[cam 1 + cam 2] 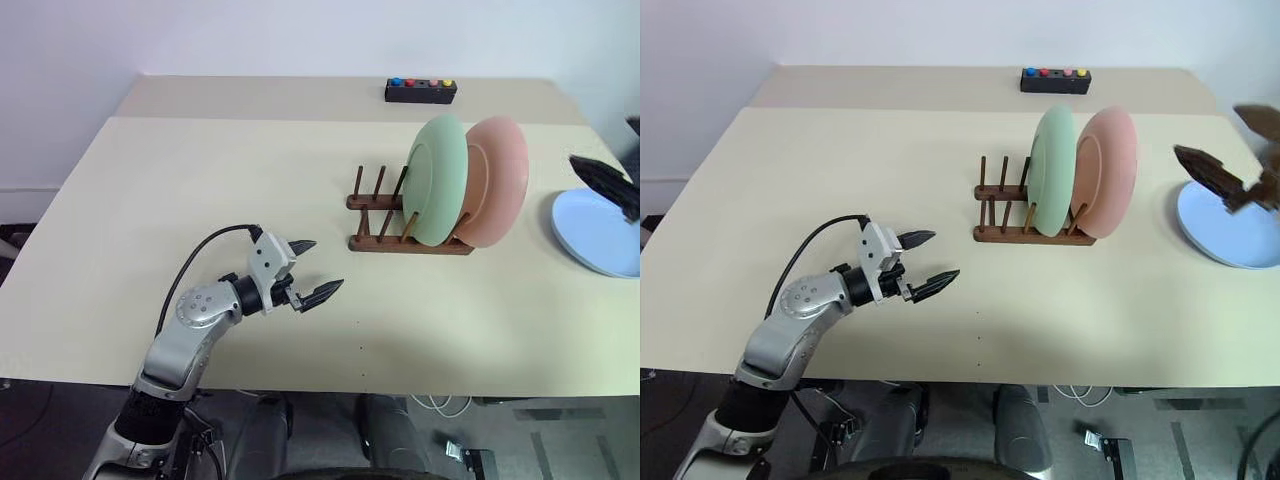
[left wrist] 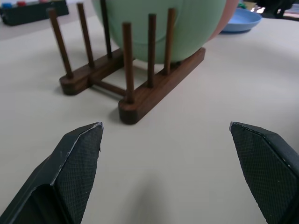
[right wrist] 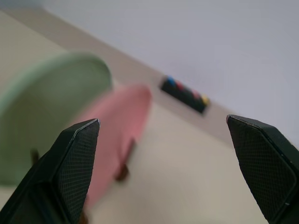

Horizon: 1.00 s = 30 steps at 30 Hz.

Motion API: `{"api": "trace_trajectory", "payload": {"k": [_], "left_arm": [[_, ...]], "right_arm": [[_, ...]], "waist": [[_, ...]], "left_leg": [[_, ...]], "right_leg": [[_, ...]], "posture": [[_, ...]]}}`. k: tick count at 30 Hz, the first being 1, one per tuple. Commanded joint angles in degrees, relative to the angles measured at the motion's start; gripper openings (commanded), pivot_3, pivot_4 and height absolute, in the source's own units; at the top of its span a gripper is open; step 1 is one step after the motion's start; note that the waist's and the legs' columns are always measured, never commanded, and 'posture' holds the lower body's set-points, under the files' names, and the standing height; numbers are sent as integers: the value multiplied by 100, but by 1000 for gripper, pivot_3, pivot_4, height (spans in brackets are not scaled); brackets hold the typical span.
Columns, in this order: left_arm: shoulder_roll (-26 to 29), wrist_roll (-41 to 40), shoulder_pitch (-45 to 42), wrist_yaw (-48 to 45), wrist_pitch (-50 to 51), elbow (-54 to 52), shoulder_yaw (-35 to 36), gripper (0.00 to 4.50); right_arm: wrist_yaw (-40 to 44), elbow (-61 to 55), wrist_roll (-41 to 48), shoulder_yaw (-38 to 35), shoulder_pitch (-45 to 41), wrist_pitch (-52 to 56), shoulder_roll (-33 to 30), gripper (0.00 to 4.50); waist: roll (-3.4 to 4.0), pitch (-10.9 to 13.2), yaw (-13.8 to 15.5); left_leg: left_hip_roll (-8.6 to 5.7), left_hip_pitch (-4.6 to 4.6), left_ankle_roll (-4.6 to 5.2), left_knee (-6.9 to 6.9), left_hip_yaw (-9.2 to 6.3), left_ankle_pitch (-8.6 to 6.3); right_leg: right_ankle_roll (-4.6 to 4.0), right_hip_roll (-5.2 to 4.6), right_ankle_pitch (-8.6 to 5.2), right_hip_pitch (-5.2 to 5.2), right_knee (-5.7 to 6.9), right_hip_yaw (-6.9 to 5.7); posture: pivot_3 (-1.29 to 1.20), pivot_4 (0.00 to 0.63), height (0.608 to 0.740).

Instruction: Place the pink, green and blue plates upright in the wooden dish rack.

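Green plate [image 1: 437, 180] and pink plate [image 1: 497, 180] upright in wooden dish rack [image 1: 410, 242], table centre-right. Blue plate [image 1: 600, 232] flat at rack's 3 o'clock, not yet racked. Left gripper [image 1: 311, 269] spread, empty, at rack's 8 o'clock. Right gripper [image 3: 163, 170] spread, empty.

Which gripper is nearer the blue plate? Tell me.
Right. The right gripper moves open high above the table on the blue plate's side; the left gripper is far across the table, beyond the wooden dish rack.

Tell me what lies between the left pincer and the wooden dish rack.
Nothing: bare table runs from the open left pincer to the wooden dish rack, which holds the green plate. The left wrist view shows it.
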Motion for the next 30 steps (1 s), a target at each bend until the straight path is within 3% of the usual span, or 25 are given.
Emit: {"api": "trace_trajectory", "payload": {"k": [1, 5, 14, 22, 25, 30], "left_arm": [[-33, -39, -96, -70, -158, -13, 4, 4500], [-81, -16, -228, -156, -240, 148, -60, 4500], [-81, 29, -188, -121, -265, 125, -25, 4500], [-50, 33, -51, -23, -222, -23, 3, 4500], [-30, 28, -9, 4, -197, -79, 13, 4500], [-11, 16, -1, 21, -174, -94, 13, 4500]], "right_arm": [[134, 182, -214, -341, 210, -175, -158, 4428], [-369, 1190, -1679, 594, 991, -1030, 0, 4428], [-1295, 3038, -2772, 2005, -134, -1861, 465, 4428], [-1527, 4569, -3226, 2618, -1077, -2351, 549, 4428], [-1631, 4936, -3340, 2741, -1305, -2493, 560, 3579], [-1683, 5020, -3336, 2810, -1371, -2611, 567, 1096]], "waist": [[6, -3, -16], [1, -10, 9], [52, -9, -43], [49, -8, -12], [49, -8, -12], [50, -9, -11]], "left_leg": [[0, 2, 0, -1, 0, 0], [0, 4, 0, 4, 2, 0], [-3, 13, 0, 3, 14, 0], [-3, 13, 0, 7, 12, 0], [-3, 29, 0, 7, 12, 0], [-3, 31, 0, 6, 12, 0]], "right_leg": [[0, 0, 0, 0, 0, 0], [0, 1, -1, 5, 0, 1], [7, -2, 3, 8, 1, 13], [8, -2, 4, 16, -2, 12], [6, -2, 3, 32, -4, 12], [2, -2, 0, 35, -3, 13]], "posture": [[0, 150, 734], [0, 150, 734], [0, 150, 734], [0, 150, 734], [0, 150, 734], [0, 150, 734]]}}
